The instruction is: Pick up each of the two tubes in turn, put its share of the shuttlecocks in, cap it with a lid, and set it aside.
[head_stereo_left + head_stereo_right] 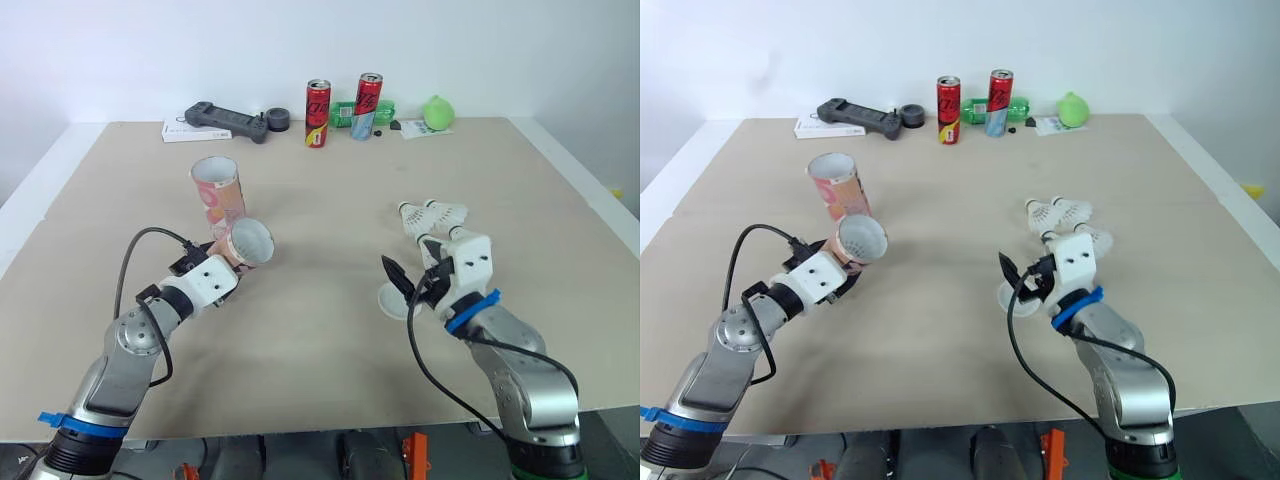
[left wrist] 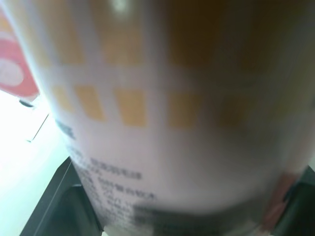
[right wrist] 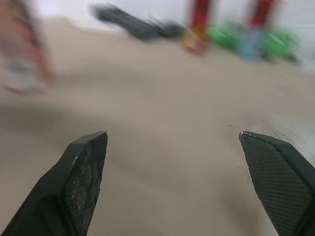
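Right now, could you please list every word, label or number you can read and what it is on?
No text is legible.
On the held tube: lines of small dark print, too blurred to read.
On the standing tube: pink pattern, no readable lettering.
On the red can: markings too small to read.
On the red and blue can: markings too small to read.

Tilted open tube (image 1: 245,243) — shuttlecocks (image 1: 435,214) loose
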### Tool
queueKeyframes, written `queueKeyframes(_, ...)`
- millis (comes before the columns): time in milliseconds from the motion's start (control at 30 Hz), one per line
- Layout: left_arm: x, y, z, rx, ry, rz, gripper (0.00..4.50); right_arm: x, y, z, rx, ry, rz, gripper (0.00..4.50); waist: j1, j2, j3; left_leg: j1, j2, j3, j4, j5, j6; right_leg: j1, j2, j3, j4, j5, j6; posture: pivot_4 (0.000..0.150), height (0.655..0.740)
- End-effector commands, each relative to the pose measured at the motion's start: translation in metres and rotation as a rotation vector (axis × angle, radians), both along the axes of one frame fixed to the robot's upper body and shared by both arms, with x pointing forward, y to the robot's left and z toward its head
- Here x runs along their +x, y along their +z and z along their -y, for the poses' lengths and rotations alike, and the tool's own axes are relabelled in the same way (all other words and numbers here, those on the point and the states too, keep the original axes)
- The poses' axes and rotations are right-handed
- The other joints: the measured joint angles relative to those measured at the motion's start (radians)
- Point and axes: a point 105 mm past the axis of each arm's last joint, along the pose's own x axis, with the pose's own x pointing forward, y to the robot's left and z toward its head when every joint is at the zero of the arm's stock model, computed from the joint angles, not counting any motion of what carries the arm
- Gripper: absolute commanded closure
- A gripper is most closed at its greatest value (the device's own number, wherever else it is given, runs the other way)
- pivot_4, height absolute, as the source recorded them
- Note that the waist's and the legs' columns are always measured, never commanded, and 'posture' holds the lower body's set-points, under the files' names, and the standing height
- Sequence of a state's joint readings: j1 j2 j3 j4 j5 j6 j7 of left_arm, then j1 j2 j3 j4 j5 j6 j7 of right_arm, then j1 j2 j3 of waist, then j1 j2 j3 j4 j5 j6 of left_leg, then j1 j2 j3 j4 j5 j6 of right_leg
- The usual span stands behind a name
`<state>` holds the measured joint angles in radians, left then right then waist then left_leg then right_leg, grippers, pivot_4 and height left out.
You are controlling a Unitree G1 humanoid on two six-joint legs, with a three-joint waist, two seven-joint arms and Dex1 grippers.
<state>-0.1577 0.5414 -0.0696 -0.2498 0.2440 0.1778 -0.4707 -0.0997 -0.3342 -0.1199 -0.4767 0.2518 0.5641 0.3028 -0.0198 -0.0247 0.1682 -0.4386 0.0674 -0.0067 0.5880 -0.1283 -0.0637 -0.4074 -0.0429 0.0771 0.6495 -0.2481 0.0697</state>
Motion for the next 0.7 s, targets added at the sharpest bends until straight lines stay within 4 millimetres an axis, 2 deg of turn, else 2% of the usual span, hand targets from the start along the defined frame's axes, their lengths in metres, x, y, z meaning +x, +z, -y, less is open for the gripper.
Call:
queueKeyframes(33, -0.002, -0.012, 0.013, -0.009, -0.063, -0.051, 1.19, -0.002, 0.007, 0.012, 0.013, -0.086, 0.027, 0.13, 0.0, 0.0, 0.0, 0.0, 0.0, 0.0, 0.001, 0.0, 0.0, 0.0, 0.0, 0.0, 0.0, 0.0, 0.0, 0.15, 0.74)
queueKeyframes(133, -0.001, -0.011, 0.014, -0.01, -0.067, -0.049, 1.19, 0.002, -0.001, 0.017, 0.03, -0.122, -0.006, 0.13, 0.0, 0.0, 0.0, 0.0, 0.0, 0.0, 0.002, 0.0, 0.0, 0.001, 0.0, 0.0, 0.0, 0.001, 0.001, 0.15, 0.74)
queueKeyframes(267, -0.001, -0.012, 0.015, -0.011, -0.073, -0.047, 1.19, 0.018, -0.007, 0.025, 0.07, -0.177, -0.035, 0.13, 0.0, 0.0, 0.0, 0.0, 0.0, 0.0, 0.002, 0.0, 0.0, 0.001, 0.0, 0.0, 0.0, 0.001, 0.001, 0.15, 0.74)
queueKeyframes(633, -0.007, -0.01, 0.008, -0.01, -0.042, -0.04, 1.19, 0.053, -0.016, 0.03, 0.144, -0.199, -0.081, 0.13, -0.002, 0.0, 0.0, -0.001, 0.0, 0.0, 0.003, 0.0, 0.001, 0.001, 0.0, 0.0, 0.0, 0.0, 0.001, 0.15, 0.74)
queueKeyframes(667, -0.007, -0.01, 0.007, -0.01, -0.037, -0.04, 1.19, 0.056, -0.016, 0.029, 0.145, -0.2, -0.08, 0.63, -0.002, 0.0, 0.0, -0.001, 0.0, 0.0, 0.002, 0.0, 0.001, 0.001, 0.001, 0.0, 0.0, 0.0, 0.001, 0.15, 0.74)
queueKeyframes(700, -0.007, -0.01, 0.007, -0.011, -0.034, -0.039, 1.19, 0.059, -0.016, 0.029, 0.143, -0.201, -0.079, 0.91, -0.003, 0.0, 0.0, -0.001, 0.0, 0.0, 0.002, 0.0, 0.001, 0.001, 0.001, 0.0, 0.0, 0.0, 0.001, 0.15, 0.74)
